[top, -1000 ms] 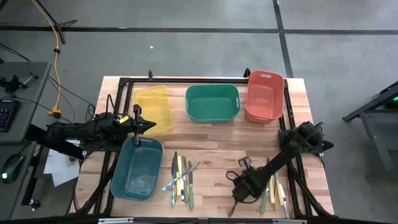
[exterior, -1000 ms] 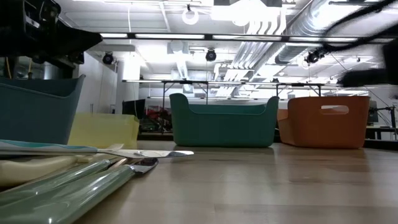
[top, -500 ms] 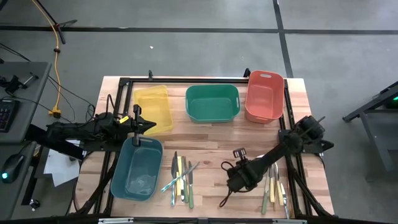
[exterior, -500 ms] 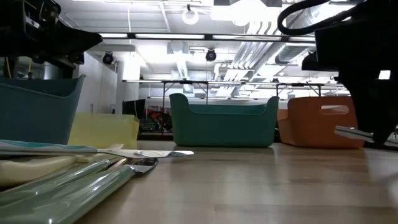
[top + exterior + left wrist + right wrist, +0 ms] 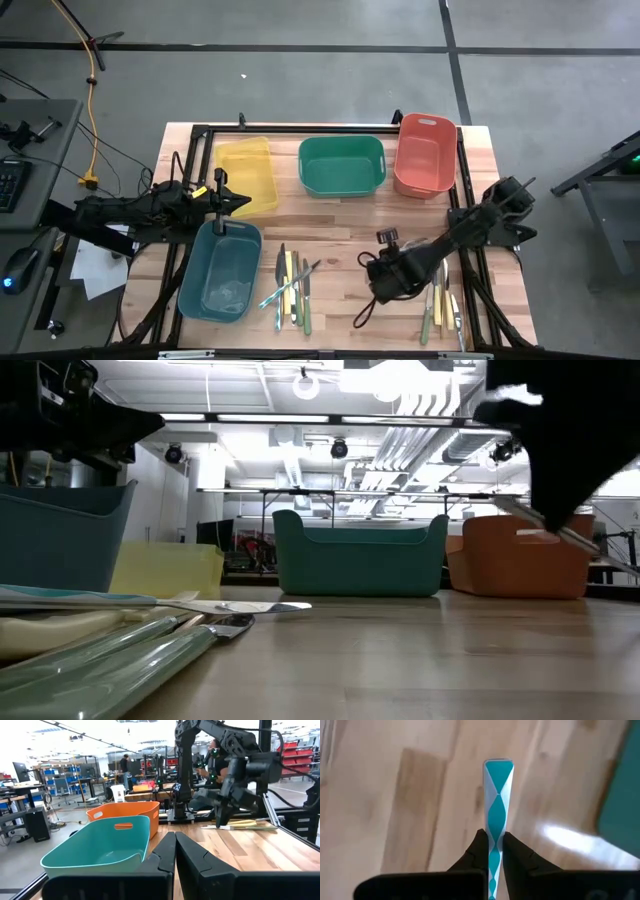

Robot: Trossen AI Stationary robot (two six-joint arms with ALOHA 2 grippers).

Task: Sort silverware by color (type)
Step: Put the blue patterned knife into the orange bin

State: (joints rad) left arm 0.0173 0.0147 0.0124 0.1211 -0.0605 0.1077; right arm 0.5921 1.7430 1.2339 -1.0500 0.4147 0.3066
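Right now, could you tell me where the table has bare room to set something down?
Bare wood lies in front of the green bin and red bin, between the left utensil cluster and the right gripper. It is crowded near the teal bin, the yellow bin and the right utensil pile.

- Right gripper [image 5: 376, 293]: positioned at the front centre of the table, with the arm reaching in from the right edge. Fingers [image 5: 481, 851] are clamped on a light-blue-handled utensil [image 5: 498, 795], whose handle projects straight forward beyond the jaws.
- Left gripper [image 5: 240, 203]: closed, holding nothing, with the arm extended from the table's left edge.
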